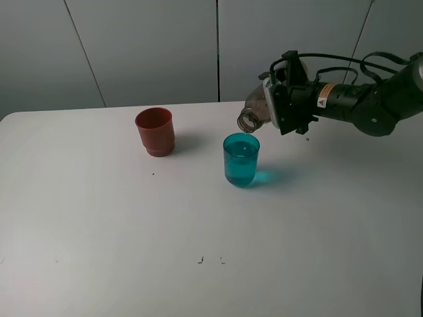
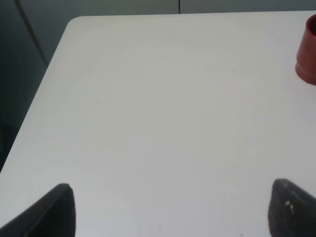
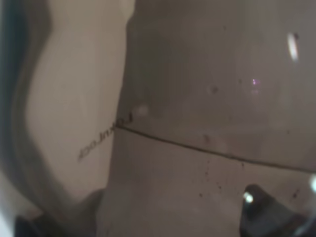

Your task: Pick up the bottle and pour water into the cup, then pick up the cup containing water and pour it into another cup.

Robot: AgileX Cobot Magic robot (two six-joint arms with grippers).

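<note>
One pour underway: your right gripper (image 1: 283,109) clamps the bottle (image 1: 254,112) over the cup (image 1: 241,160) (fill unclear); another cup (image 1: 155,131), at ten o'clock, awaits.

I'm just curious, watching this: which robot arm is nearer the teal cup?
Right. The right arm tips the bottle just above the teal cup. The left fingers hang over the table, only the red cup in sight.

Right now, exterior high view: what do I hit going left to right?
red cup → teal cup → right gripper. I left out the bottle: the gripper holds it tilted and its mouth overlaps the teal cup's span.
</note>
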